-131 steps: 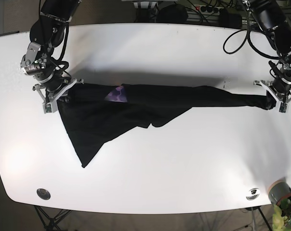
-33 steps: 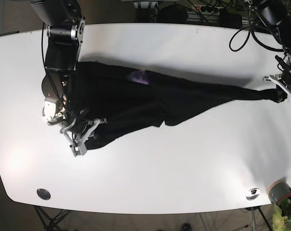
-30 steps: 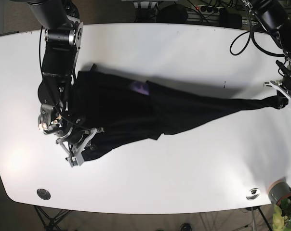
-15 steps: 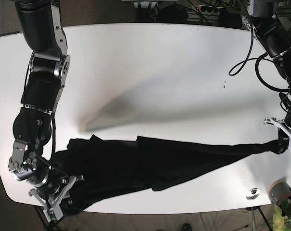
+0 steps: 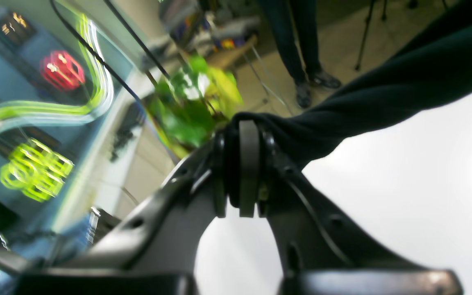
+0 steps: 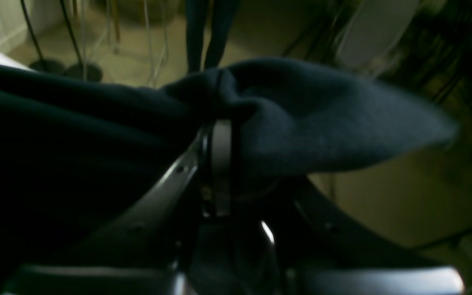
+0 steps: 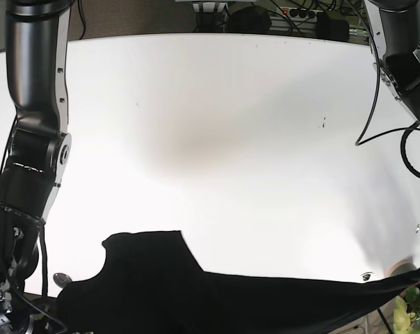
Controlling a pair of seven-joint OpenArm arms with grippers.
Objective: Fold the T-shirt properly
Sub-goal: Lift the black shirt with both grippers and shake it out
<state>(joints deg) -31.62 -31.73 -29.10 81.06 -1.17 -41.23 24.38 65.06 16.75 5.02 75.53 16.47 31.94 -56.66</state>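
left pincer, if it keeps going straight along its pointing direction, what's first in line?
Beyond the T-shirt cloth clamped in the left pincer, the blurry green plant past the table edge looks first in line. Depth is unclear.

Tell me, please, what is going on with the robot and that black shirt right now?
A two-armed robot is handling a black T-shirt, each gripper clamped on one end. The left gripper pinches a bunched end of the fabric, and the right gripper is shut on the other end. In the base view the shirt is stretched between them along the near edge of the white table, partly beyond it. No fold is made yet.
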